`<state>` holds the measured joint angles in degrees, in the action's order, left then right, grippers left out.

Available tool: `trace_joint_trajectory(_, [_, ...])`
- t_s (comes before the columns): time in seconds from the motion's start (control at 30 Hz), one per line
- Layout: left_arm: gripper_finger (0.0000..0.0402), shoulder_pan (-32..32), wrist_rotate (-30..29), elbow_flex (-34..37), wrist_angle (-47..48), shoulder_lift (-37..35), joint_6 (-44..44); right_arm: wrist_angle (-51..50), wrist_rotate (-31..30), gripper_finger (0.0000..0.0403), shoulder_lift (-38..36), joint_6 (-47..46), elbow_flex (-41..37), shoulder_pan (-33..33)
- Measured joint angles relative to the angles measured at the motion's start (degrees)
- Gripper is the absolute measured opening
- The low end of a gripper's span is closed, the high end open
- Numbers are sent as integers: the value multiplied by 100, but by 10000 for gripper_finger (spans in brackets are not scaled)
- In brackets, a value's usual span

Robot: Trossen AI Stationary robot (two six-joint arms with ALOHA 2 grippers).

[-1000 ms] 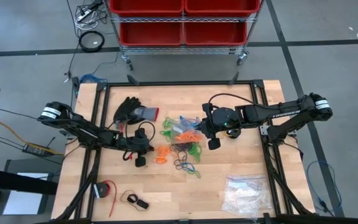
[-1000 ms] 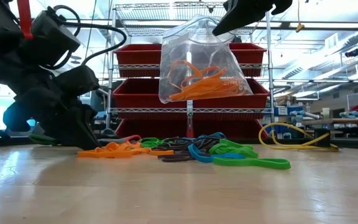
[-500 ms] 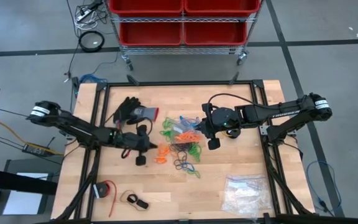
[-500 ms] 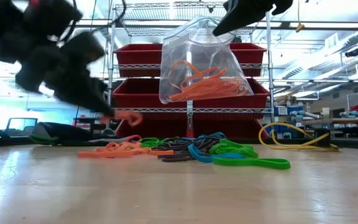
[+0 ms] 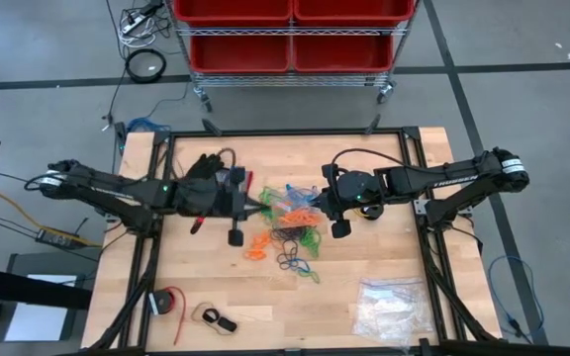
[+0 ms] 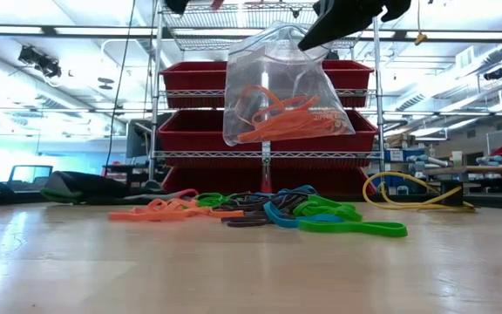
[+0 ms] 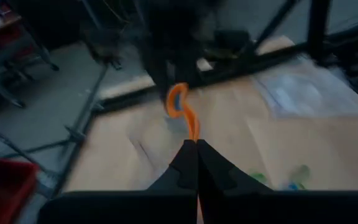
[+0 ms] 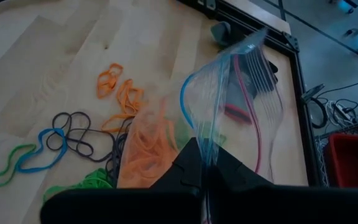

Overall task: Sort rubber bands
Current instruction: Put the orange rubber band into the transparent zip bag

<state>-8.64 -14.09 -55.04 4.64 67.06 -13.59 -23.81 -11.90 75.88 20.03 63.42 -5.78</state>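
Left tool lifted off table, clenched on orange band, now heading toward bag at 3 o'clock. Right tool clamped on bag rim, holding it aloft. Remaining bands lie mid-table beneath. Drop-in likely next.

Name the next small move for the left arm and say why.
Probably carry the orange rubber band over to the mouth of the clear bag and drop it in. The left pincer is shut on that band, and the right pincer holds the bag up, with orange bands already inside.
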Motion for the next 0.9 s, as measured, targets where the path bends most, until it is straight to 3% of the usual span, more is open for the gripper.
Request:
trace_joint_trajectory(0.2, [0, 504, 469, -1206, 1012, 622, -363, 19, 1, 0, 0, 8, 0, 0])
trace_joint_trajectory(0.43, [0, 1025, 1175, -2126, 2151, 1551, -731, 6, 0, 0, 0, 44, 0, 0])
trace_joint_trajectory(0.67, [2, 1307, 1523, -2580, 2878, 2203, -860, -13, 0, 0, 0, 46, 0, 0])
trace_joint_trajectory(0.8, [6, 1315, 1936, -2584, 2957, 2337, -869, -33, -1, 0, 0, 46, 0, 0])
trace_joint_trajectory(0.9, [25, 1298, 1848, -2584, 2825, 2331, -871, -31, -2, 0, 0, 48, 0, -2])
